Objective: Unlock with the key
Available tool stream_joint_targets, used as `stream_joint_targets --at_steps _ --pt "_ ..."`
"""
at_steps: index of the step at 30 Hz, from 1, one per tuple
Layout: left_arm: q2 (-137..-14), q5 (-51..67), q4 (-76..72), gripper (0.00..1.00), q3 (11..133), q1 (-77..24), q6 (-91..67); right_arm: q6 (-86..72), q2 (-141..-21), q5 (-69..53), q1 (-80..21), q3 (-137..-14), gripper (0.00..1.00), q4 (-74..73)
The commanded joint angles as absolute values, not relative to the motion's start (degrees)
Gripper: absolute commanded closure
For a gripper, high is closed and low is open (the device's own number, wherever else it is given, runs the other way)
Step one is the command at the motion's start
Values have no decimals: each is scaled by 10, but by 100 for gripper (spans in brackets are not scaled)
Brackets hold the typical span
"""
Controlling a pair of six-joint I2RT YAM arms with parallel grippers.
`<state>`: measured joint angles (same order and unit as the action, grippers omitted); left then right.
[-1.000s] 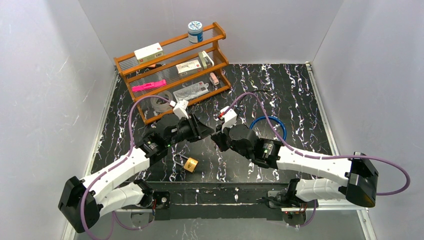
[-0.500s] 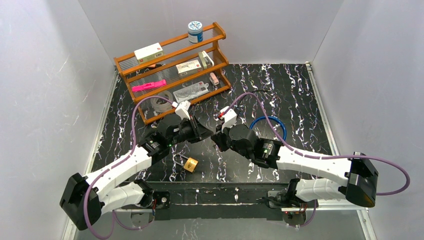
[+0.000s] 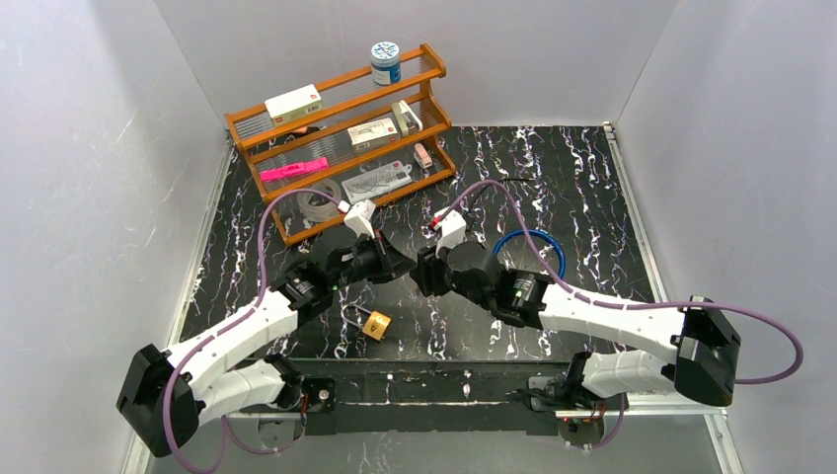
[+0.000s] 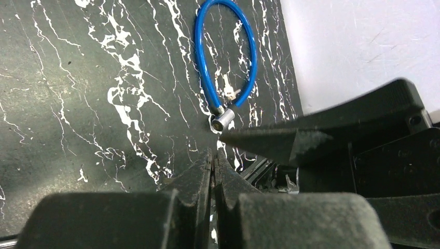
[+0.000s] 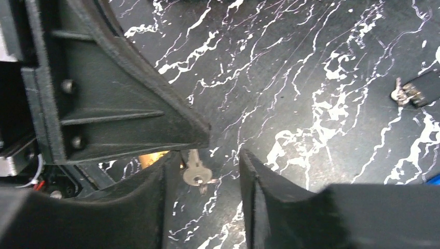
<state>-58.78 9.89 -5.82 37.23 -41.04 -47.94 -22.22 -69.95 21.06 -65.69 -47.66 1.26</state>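
Holding the key point(image 5: 196, 168) by what looks like its blade end in the left gripper point(image 3: 403, 265), fingers pressed flat together, bow dangling above the middle of the table point(image 3: 553, 168). Flanking it with the right gripper point(image 5: 206, 155), jaws parted, apparently touching nothing. Leaving the padlock point(image 3: 375, 324) flat by the table's near edge, left of centre, beneath the left arm. Blue cable lock point(image 3: 530, 252) off toward the right edge.

Best now: draw the right gripper straight back without brushing the key, keep the left pinch tight, then check the free end — regrip if clamped by the blade — before descending to the keyhole.
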Motion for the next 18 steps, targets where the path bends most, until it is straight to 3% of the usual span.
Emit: stream_joint_targets --at_steps 1,9,18 --pt "-587 91 -49 100 391 -408 -457 -247 -680 187 -632 -492 42 23" --pt "-604 177 -68 100 421 -393 -420 -313 -584 43 -582 -406 36 99" --pt "-601 322 -166 100 456 -392 -450 -439 -496 -31 -528 -312 35 204"
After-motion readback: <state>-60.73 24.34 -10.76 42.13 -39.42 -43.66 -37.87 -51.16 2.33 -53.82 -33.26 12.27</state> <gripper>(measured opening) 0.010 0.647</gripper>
